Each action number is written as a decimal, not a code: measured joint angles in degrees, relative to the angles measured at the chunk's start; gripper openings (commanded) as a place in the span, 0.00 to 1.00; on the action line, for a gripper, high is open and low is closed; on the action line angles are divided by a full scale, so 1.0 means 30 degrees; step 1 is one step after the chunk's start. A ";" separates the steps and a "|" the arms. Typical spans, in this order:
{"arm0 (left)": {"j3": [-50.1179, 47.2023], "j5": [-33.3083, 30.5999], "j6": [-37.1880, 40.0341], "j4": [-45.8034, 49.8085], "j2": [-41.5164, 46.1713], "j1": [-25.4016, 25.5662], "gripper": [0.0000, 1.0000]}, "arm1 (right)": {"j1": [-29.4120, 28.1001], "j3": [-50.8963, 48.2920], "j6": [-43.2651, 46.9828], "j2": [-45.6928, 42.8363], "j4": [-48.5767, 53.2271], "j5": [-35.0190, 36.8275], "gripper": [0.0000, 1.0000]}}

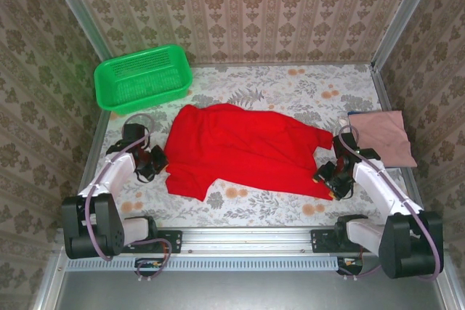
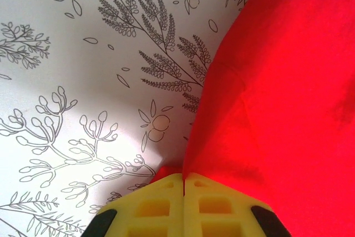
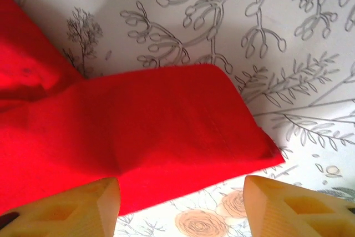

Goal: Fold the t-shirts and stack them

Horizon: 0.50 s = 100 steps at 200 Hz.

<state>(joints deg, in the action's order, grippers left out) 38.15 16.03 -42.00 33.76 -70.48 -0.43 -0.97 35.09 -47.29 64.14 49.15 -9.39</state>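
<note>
My left gripper (image 2: 183,180) is pinched shut on the red t-shirt's (image 1: 240,150) left edge, right gripper (image 3: 182,195) gaping wide over its right corner, pink t-shirt (image 1: 381,136) folded at the table's (image 1: 290,85) right edge; if my right closes short, it likely catches one layer and the fold skews.

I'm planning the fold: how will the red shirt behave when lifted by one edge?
Probably floppy: the red shirt lies rumpled on the table, so it should sag from the left claw, shut on its edge. Likely light: the sleeve at the open right claw creases softly. Pushed, it would probably bunch rather than slide.
</note>
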 measured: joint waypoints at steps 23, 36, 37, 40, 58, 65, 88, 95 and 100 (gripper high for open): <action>-0.0073 -0.0007 -0.0007 -0.0007 0.0029 0.0000 0.00 | 0.0357 0.0000 0.0226 0.1180 -0.0721 -0.0182 0.59; -0.0095 -0.0058 -0.0007 -0.0015 0.0029 0.0000 0.00 | 0.0474 0.0000 0.0321 0.1902 -0.1078 -0.0306 0.52; -0.0095 -0.0058 -0.0007 -0.0015 0.0029 0.0000 0.00 | 0.0481 0.0000 0.0335 0.1938 -0.1086 -0.0313 0.51; -0.0095 -0.0066 -0.0015 -0.0022 0.0029 0.0000 0.00 | 0.0510 0.0000 0.0466 0.2084 -0.1151 -0.0372 0.49; -0.0095 -0.0080 -0.0015 -0.0044 0.0029 0.0000 0.00 | 0.0597 0.0000 0.0568 0.2674 -0.1435 -0.0561 0.27; -0.0102 -0.0087 -0.0015 -0.0051 0.0029 0.0000 0.00 | 0.0627 0.0000 0.0634 0.2761 -0.1457 -0.0605 0.18; -0.0102 -0.0131 -0.0029 -0.0138 0.0029 0.0000 0.00 | 0.0721 0.0000 0.0816 0.2579 -0.1413 -0.0590 0.00; -0.0102 -0.0131 -0.0044 -0.0153 0.0029 0.0000 0.00 | 0.0743 0.0000 0.0699 0.2302 -0.1362 -0.0539 0.00; -0.0102 -0.0131 -0.0102 -0.0168 0.0029 0.0000 0.00 | 0.0743 0.0007 0.0736 0.2033 -0.1326 -0.0517 0.00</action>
<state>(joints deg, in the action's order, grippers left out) 37.85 15.64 -42.30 33.26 -70.39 -0.43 1.26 35.11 -45.08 70.24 45.17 -10.94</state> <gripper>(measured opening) 0.045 0.044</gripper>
